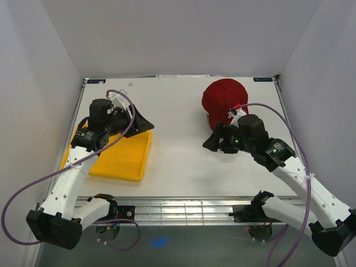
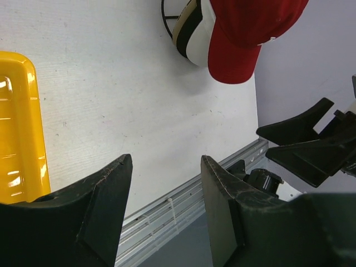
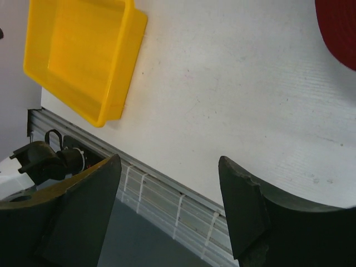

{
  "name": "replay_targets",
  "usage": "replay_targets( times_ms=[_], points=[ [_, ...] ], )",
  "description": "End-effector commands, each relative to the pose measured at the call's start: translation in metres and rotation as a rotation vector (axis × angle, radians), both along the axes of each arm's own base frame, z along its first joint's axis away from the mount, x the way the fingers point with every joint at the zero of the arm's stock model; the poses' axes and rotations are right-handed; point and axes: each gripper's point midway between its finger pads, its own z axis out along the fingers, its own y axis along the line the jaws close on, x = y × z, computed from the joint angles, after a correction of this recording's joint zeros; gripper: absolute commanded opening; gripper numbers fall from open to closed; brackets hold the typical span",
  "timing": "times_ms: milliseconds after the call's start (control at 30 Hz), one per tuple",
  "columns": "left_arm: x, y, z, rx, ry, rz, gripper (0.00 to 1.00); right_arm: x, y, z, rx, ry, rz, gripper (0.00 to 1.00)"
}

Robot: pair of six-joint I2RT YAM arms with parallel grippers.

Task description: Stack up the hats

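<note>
The hats stand as one stack at the back right of the table, with the red hat (image 1: 224, 99) on top. In the left wrist view the red hat (image 2: 250, 30) covers a white and tan hat with a dark band (image 2: 192, 33). Only the red hat's edge (image 3: 340, 28) shows in the right wrist view. My right gripper (image 1: 211, 141) is open and empty just in front of the stack, its fingers pointing left. My left gripper (image 1: 146, 123) is open and empty above the back right corner of the yellow tray (image 1: 119, 161), well to the left of the hats.
A black wire stand (image 2: 166, 19) shows behind the stack. The yellow tray (image 3: 78, 55) lies at the front left. An aluminium rail (image 1: 183, 207) runs along the table's near edge. Grey walls close in the left, right and back sides.
</note>
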Motion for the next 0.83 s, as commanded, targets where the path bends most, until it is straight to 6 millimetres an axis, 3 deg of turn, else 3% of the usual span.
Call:
replay_targets(
  times_ms=[0, 200, 300, 400, 800],
  points=[
    [-0.001, 0.000, 0.023, 0.009, -0.089, -0.025, 0.63, 0.029, 0.012, 0.056, 0.054, -0.202, -0.002, 0.77],
    [-0.003, 0.004, 0.020, 0.040, -0.098, -0.024, 0.63, 0.043, 0.022, 0.053, 0.026, -0.211, 0.026, 0.87],
    [-0.004, 0.005, 0.016, 0.053, -0.091, -0.026, 0.63, 0.044, 0.021, 0.046, 0.020, -0.213, 0.014, 0.99],
    [-0.005, 0.007, 0.013, 0.068, -0.088, -0.026, 0.63, 0.045, 0.017, 0.041, 0.005, -0.210, 0.000, 0.90],
    [-0.004, 0.008, 0.014, 0.078, -0.091, -0.029, 0.63, 0.045, 0.013, 0.042, -0.009, -0.247, 0.000, 0.89]
  ],
)
